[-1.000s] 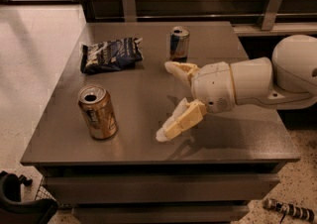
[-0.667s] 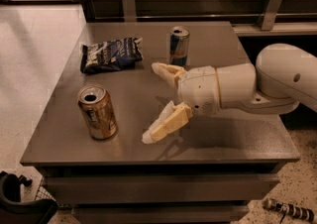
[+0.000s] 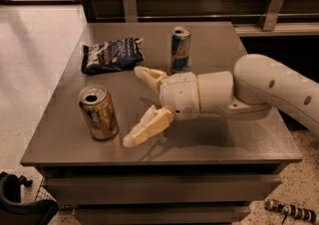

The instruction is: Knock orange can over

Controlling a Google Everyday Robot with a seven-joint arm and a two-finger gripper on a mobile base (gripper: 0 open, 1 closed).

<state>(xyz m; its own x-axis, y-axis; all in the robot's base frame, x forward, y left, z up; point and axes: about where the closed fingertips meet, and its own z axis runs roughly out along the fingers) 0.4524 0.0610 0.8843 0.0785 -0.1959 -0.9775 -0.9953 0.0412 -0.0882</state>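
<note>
The gripper [image 3: 135,107], spread wide and empty, is held left of centre beside the upright orange can [image 3: 98,113], presumably for a sideways push.

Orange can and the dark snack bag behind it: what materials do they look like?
The orange can looks like thin metal, likely aluminium: glossy copper sheen, silver pull-tab top. The bag is probably plastic film or foil: its crinkled creases catch highlights. The gripper hovers open above the table beside the can.
</note>
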